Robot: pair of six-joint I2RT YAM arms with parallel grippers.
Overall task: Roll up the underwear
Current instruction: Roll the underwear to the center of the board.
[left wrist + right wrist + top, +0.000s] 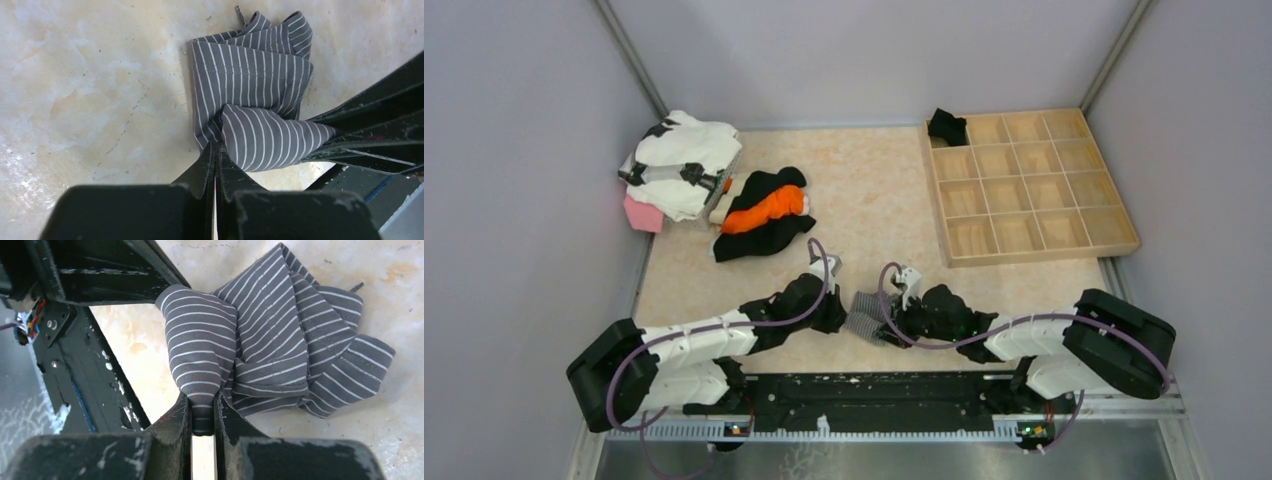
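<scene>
**A:** Start at the right end effector (202,405); its jaws are nearly closed, pinching a thick fold of the grey striped underwear (280,340).

**B:** And the left end effector (216,145) has its fingers pressed flat together, with nothing between them, just beside the same cloth; I'd worry about that; one tug from the other side and the cloth could slide away.

**A:** They're very close together, too; I'd guess a careless turn could knock one against the other.

**B:** The garment sits bunched on the tabletop (874,190), near and to the left of the wooden tray (1034,185); crumpled like that, any roll may come out lumpy or spring open.

**A:** The black underwear (946,125) is in the tray's far-left compartment; this one has further to go.
</scene>
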